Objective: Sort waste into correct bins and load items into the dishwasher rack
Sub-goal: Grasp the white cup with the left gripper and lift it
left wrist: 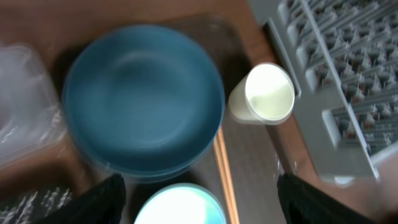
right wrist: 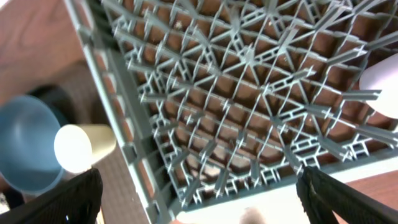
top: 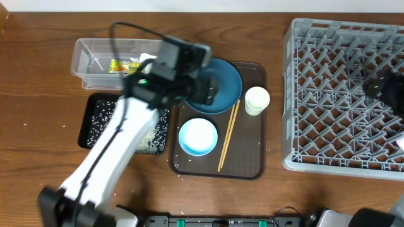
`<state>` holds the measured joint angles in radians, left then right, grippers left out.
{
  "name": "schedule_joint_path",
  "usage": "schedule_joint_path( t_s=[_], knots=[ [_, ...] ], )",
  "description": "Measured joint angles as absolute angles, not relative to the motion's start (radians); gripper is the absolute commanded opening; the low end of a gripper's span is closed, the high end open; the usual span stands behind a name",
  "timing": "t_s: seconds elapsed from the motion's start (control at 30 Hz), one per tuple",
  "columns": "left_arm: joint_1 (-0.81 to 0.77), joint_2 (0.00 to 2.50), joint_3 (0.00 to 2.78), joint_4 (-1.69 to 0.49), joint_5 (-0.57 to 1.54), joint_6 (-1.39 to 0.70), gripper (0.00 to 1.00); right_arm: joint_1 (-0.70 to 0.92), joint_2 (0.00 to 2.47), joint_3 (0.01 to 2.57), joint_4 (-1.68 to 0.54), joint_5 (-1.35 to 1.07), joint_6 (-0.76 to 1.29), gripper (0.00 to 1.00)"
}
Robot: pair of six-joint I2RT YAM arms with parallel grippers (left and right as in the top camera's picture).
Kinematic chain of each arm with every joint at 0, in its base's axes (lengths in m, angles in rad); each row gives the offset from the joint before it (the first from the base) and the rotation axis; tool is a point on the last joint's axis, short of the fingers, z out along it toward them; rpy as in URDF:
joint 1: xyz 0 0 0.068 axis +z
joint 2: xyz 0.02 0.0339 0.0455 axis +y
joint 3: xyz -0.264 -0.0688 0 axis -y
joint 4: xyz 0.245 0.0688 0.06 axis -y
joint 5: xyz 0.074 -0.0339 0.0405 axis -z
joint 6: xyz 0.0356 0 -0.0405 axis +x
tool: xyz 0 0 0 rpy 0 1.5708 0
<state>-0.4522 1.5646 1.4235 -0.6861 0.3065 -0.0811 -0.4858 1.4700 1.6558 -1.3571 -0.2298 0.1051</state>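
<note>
Left gripper (left wrist: pixel 202 193), spread wide, hovers over the large round blue plate (left wrist: pixel 143 99) lying flat on the brown rectangular tray (top: pixel 249 157). A shallow rim pinch there may well slip and knock the small white cup (left wrist: pixel 264 93) just beside it.

Blue plate (top: pixel 231 78), pale-blue bowl (top: pixel 198 136), white cup (top: pixel 257 100) and chopsticks (top: pixel 227 139) lie left of the grey rack (top: pixel 344 94).

This looks like a robotics lab bench staged as a dish-clearing station. A wooden table (top: pixel 38 50) stands against a plain pale wall (top: pixel 189 7). A white robot arm (top: pixel 113 151) reaches over it from dark mounting hardware (top: pixel 189 221) at the near edge. At the right sits a grey dishwasher rack (top: pixel 341 94). In the middle, a brown serving tray (top: pixel 246 157) carries a blue plate (top: pixel 228 81), a bowl (top: pixel 198 137) and a cup (top: pixel 257 100).
</note>
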Motion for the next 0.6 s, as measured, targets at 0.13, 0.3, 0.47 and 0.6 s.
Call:
schedule_joint_path(
  t_s=[0.13, 0.3, 0.47, 0.6],
  knots=[
    [-0.512, 1.693, 1.423, -0.551, 0.295, -0.110, 0.80, -0.439, 1.462, 1.656, -1.384, -0.207, 0.105, 0.99],
    [-0.579, 1.840, 1.423, -0.444, 0.288, -0.152, 0.79, -0.430, 1.464, 1.656, -1.390, -0.196, 0.105, 0.99],
    [-0.623, 1.946, 1.423, -0.382, 0.287, -0.218, 0.72, -0.430, 1.464, 1.655, -1.391, -0.189, 0.105, 0.99],
    [-0.637, 1.987, 1.423, -0.379, 0.284, -0.257, 0.47, -0.430, 1.464, 1.655, -1.391, -0.189, 0.105, 0.99]
  ],
)
